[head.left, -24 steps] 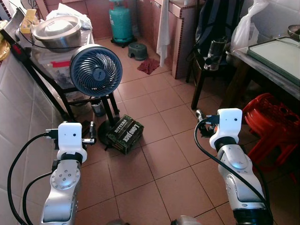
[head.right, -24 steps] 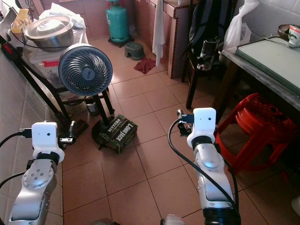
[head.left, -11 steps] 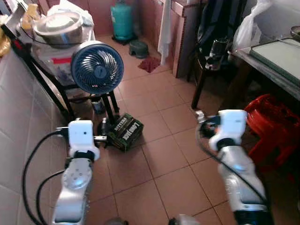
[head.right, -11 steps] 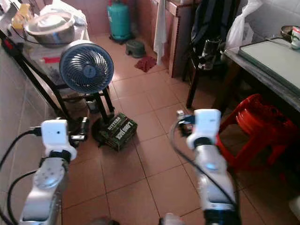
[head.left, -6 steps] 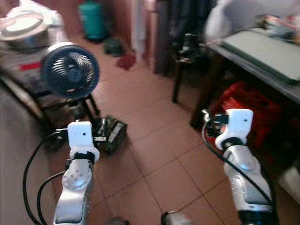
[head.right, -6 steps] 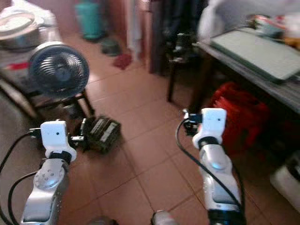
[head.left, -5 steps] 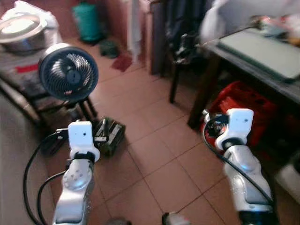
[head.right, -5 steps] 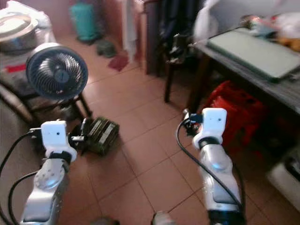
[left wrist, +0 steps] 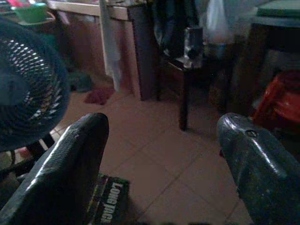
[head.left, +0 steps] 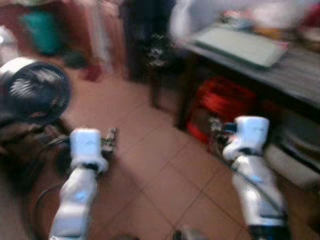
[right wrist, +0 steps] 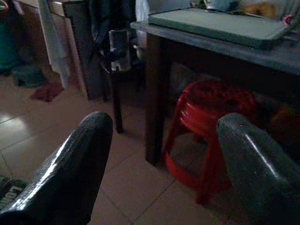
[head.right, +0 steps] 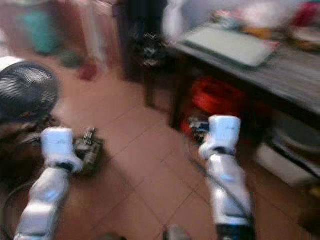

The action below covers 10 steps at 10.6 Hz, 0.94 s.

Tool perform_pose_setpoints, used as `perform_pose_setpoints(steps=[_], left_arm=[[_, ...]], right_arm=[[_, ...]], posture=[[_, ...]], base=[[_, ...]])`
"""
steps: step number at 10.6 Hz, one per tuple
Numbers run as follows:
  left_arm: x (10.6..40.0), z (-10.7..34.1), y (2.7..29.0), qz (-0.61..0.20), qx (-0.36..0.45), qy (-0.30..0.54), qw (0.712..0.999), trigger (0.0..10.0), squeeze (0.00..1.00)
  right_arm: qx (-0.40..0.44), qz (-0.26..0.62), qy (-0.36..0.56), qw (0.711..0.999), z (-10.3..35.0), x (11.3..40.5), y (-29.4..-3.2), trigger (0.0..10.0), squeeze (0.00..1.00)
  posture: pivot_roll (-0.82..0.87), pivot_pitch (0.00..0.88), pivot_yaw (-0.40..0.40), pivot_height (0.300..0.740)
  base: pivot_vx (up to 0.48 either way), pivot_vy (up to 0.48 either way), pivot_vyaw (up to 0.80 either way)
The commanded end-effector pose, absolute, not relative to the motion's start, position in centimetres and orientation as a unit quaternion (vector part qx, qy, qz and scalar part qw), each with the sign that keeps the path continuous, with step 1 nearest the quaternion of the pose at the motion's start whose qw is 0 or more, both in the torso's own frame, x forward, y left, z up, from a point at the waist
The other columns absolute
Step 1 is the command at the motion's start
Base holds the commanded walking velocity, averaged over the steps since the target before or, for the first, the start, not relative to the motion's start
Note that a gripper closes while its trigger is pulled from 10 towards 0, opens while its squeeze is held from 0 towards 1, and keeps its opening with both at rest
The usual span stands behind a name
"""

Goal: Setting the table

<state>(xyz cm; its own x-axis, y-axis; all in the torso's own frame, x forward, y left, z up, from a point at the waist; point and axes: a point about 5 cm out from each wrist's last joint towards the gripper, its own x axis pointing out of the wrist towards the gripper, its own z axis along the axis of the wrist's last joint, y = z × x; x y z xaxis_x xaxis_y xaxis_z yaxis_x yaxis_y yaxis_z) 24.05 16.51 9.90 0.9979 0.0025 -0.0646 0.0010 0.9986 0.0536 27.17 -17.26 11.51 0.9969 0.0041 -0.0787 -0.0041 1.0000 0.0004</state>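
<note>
The head views are blurry. Both arms are held out in front over the brown tiled floor (head.left: 160,165). The left gripper (left wrist: 159,159) has its two black fingers (left wrist: 70,164) wide apart with nothing between them. The right gripper (right wrist: 161,164) is wide apart too and holds nothing. The table (head.left: 295,75) stands ahead on the robot's right, well apart from both grippers. A flat grey-green tray (head.left: 240,45) lies on top of it, and some small blurry things sit behind the tray, too smeared to tell what they are. A red stool (right wrist: 215,117) stands under the table, near the dark table leg (right wrist: 152,103). A round fan (head.left: 32,95) stands on the left, just beside the left arm. A dark box (left wrist: 110,206) lies on the floor near the foot of the fan. A dark chair (left wrist: 187,70) stands farther back, between the fan and the table.
</note>
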Motion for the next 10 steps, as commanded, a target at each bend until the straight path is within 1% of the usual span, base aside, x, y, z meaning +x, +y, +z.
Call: perform_pose_setpoints(steps=[1, 3, 4, 9, 10], left_arm=[[24.04, 10.57, 15.83, -0.019, 0.022, 0.016, 0.999, 10.0, 0.00], [24.06, 10.64, 15.78, -0.023, 0.024, 0.015, 0.999, 10.0, 0.00], [24.06, 10.66, 15.44, -0.040, 0.016, 0.016, 0.999, 10.0, 0.00], [23.91, 10.74, 15.59, -0.040, 0.010, 0.017, 0.999, 10.0, 0.00], [23.94, 10.72, 15.65, -0.039, 0.012, 0.016, 0.999, 10.0, 0.00]], right_arm=[[-0.006, -0.009, 0.034, 0.999, 11.87, 27.15, -17.85, 10.0, 0.00], [-0.009, -0.012, 0.036, 0.999, 11.83, 27.15, -17.91, 10.0, 0.00], [-0.008, -0.011, 0.034, 0.999, 11.92, 27.31, -17.77, 10.0, 0.00], [-0.020, -0.006, 0.029, 0.999, 12.04, 27.47, -17.50, 10.0, 0.00], [-0.023, -0.004, 0.020, 1.000, 12.23, 27.49, -17.46, 10.0, 0.00]], posture=[[-0.03, 0.017, 0.036, 0.740], [-0.03, 0.018, 0.039, 0.740], [-0.03, 0.020, 0.041, 0.740], [-0.02, 0.020, 0.040, 0.740], [-0.02, 0.019, 0.040, 0.740]], base=[[0.000, 0.000, -0.80], [0.000, 0.000, -0.79], [0.000, -0.405, -0.78], [0.000, -0.406, -0.78], [0.000, -0.405, 0.00]])
